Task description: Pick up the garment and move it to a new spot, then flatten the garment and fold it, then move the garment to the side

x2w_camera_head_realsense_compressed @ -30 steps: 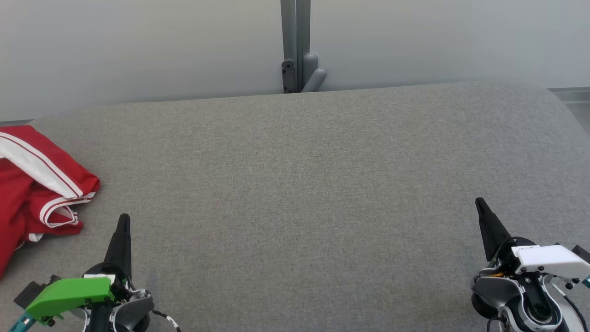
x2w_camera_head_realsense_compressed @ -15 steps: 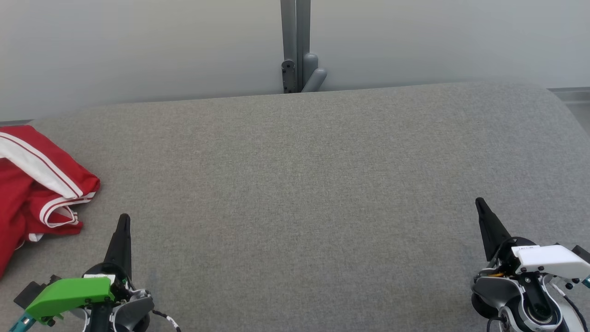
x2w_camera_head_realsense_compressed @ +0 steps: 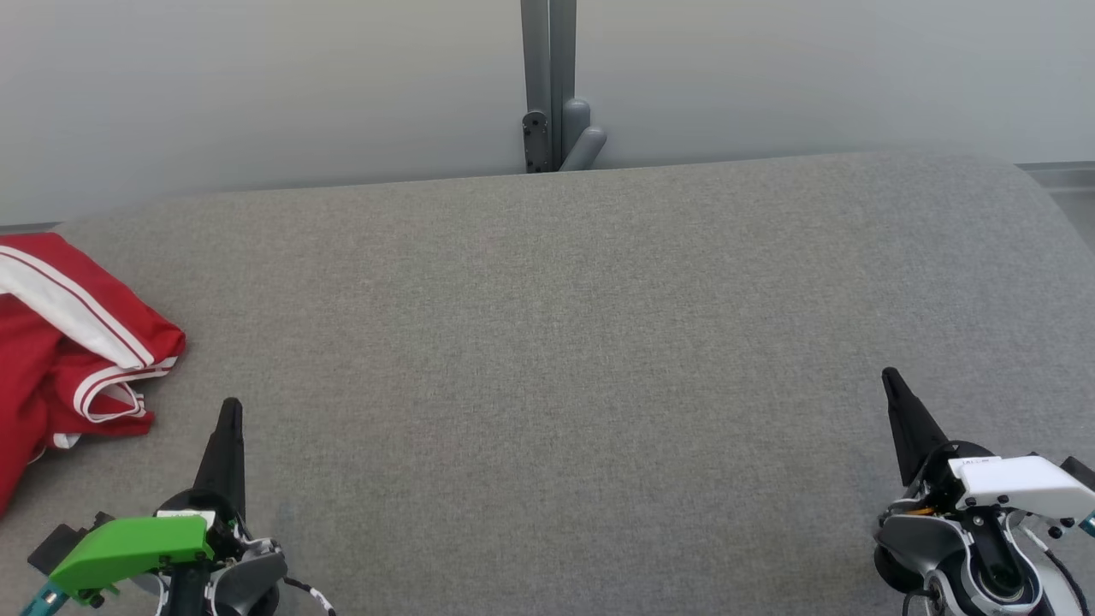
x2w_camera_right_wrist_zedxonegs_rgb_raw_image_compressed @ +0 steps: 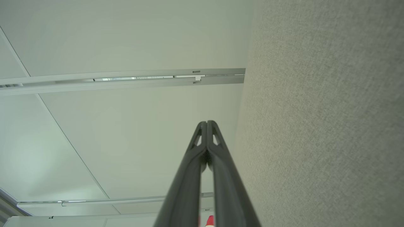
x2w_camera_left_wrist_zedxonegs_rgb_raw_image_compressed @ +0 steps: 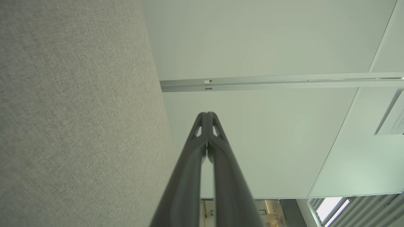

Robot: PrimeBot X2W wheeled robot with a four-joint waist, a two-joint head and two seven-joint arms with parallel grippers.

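Note:
The garment (x2w_camera_head_realsense_compressed: 68, 342) is red with white stripes and lies crumpled at the far left edge of the grey fabric table (x2w_camera_head_realsense_compressed: 556, 342), partly cut off by the head view's edge. My left gripper (x2w_camera_head_realsense_compressed: 229, 409) is at the lower left, just right of and below the garment, shut and holding nothing. At the lower right my right gripper (x2w_camera_head_realsense_compressed: 890, 376) is also shut and empty, far from the garment. In the wrist views the left gripper (x2w_camera_left_wrist_zedxonegs_rgb_raw_image_compressed: 207, 114) and the right gripper (x2w_camera_right_wrist_zedxonegs_rgb_raw_image_compressed: 206, 122) each show fingertips pressed together. A sliver of red (x2w_camera_right_wrist_zedxonegs_rgb_raw_image_compressed: 210, 220) shows at the right wrist view's bottom.
A grey post (x2w_camera_head_realsense_compressed: 549, 85) with a bracket stands behind the table's far edge against a pale wall. The table's right end curves down at the far right. The grey surface spreads wide between the two grippers.

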